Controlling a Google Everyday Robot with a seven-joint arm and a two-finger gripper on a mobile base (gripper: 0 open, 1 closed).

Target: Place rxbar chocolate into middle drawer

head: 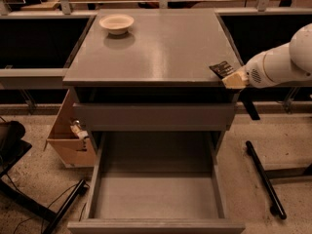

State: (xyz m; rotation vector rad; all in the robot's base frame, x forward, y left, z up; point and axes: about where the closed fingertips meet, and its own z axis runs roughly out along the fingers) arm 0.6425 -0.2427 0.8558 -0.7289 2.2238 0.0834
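Gripper (233, 80) at cabinet (161, 52) edge, apparently holding rxbar chocolate (222, 69), bowl (116, 23) opposite, middle drawer (156, 196) open

Overall: I see a dim, warm-tinted scene, brightest at 12 o'clock.
Glare: a pale sheen runs down the middle of the desk (161, 52) top.
Shadows: the bowl (116, 24) at 11 o'clock throws a soft shadow toward me.
Gripper (229, 77): at 3 o'clock on the desk's edge, its brightly lit fingers (236, 80) clamped on the near-black rxbar chocolate (221, 69).
Middle drawer (156, 194): at 6 o'clock, its floor dull and evenly lit.
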